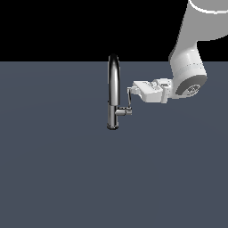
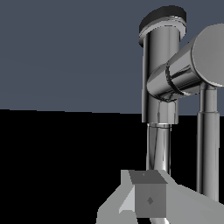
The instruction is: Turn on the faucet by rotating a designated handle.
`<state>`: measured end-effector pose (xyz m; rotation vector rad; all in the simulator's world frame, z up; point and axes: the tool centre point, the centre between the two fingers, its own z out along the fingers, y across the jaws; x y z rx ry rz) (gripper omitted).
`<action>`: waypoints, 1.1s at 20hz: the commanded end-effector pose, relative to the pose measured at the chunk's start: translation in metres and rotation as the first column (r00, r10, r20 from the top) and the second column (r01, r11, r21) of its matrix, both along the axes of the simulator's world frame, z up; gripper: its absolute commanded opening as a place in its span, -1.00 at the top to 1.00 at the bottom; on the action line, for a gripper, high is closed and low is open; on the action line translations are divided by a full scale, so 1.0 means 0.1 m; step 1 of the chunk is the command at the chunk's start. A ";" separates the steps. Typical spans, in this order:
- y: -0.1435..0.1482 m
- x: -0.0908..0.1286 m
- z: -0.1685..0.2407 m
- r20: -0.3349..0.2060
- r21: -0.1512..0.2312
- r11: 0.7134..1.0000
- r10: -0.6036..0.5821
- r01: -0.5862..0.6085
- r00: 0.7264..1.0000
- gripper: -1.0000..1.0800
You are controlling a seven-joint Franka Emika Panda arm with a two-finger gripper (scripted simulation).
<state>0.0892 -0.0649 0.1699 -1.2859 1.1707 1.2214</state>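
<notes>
The chrome faucet (image 1: 113, 91) stands upright in the middle of the exterior view, its arched spout on top and a short stub (image 1: 124, 111) sticking out low toward the exterior view's right. The handle (image 1: 129, 99) is a thin blade rising from that stub. My gripper (image 1: 131, 90) comes in level from the exterior view's right, and its tips touch or nearly touch the blade's upper end. The fingers look pressed together with nothing between them. In the wrist view the faucet (image 2: 159, 74), the stub (image 2: 177, 78) and the handle (image 2: 208, 140) loom close behind the gripper (image 2: 148, 199).
A flat dark grey-blue floor (image 1: 53, 169) runs all around the faucet, under a black background. The white arm (image 1: 189, 67) reaches down from the upper part of the exterior view's right.
</notes>
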 end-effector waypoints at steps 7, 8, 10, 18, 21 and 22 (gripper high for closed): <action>0.01 0.02 -0.09 -0.020 0.021 1.000 -0.022 0.023 1.000 1.00; 0.01 0.02 -0.09 -0.020 0.020 1.000 -0.021 0.022 1.000 1.00; 0.01 -0.03 -0.08 -0.020 0.020 1.000 -0.021 0.022 1.000 1.00; 0.01 -0.20 -0.06 -0.020 0.020 1.000 -0.021 0.022 1.000 1.00; 0.01 -0.27 -0.06 -0.020 0.020 1.000 -0.021 0.022 1.000 1.00; 0.00 -0.30 -0.05 -0.020 0.021 1.000 -0.022 0.022 1.000 1.00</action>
